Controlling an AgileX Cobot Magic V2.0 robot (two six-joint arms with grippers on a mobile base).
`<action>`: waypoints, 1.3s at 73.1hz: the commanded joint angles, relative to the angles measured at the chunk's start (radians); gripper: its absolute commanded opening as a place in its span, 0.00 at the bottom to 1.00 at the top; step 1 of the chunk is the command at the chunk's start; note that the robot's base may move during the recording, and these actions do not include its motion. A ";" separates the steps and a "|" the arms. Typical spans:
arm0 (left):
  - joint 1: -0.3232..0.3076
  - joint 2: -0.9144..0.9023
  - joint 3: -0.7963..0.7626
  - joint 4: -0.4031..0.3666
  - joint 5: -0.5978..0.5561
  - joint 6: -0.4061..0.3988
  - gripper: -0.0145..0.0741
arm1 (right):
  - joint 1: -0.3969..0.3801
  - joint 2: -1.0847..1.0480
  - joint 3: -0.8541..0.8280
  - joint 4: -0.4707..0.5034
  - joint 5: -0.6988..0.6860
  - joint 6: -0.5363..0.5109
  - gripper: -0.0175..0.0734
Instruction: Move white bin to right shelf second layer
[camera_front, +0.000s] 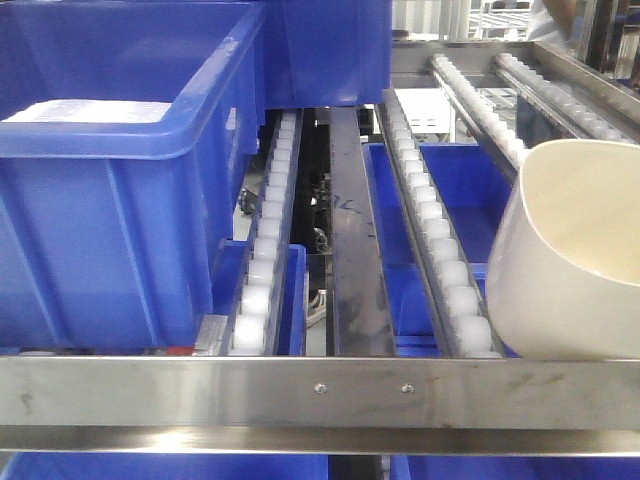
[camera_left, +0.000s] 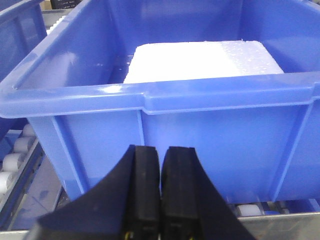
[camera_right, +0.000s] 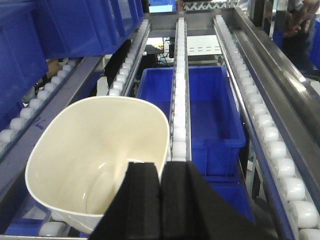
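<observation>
right gripper (camera_right: 160, 200): fingers pressed together over the near rim of the white bin (camera_right: 100, 160); whether they pinch the wall, cannot tell | white bin: tilted, on the roller rails (camera_front: 440, 260) behind the steel front bar (camera_front: 320, 390) | left gripper (camera_left: 161, 195): fingers together, empty, facing a blue crate (camera_left: 165, 125) holding a white foam block (camera_left: 200, 60)

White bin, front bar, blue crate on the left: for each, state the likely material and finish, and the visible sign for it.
White bin: probably glossy off-white plastic; soft highlights inside.
Front bar: seemingly brushed stainless steel; grey sheen, two screws.
Blue crate: likely moulded plastic, semi-gloss; ribbed wall, shiny rim.
</observation>
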 joint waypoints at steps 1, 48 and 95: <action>-0.006 -0.014 0.037 0.000 -0.085 -0.003 0.26 | -0.005 -0.018 -0.017 0.000 -0.097 -0.004 0.25; -0.006 -0.014 0.037 0.000 -0.085 -0.003 0.26 | -0.005 -0.018 -0.017 0.000 -0.097 -0.004 0.25; -0.006 -0.014 0.037 0.000 -0.085 -0.003 0.26 | -0.005 -0.018 -0.017 0.000 -0.097 -0.004 0.25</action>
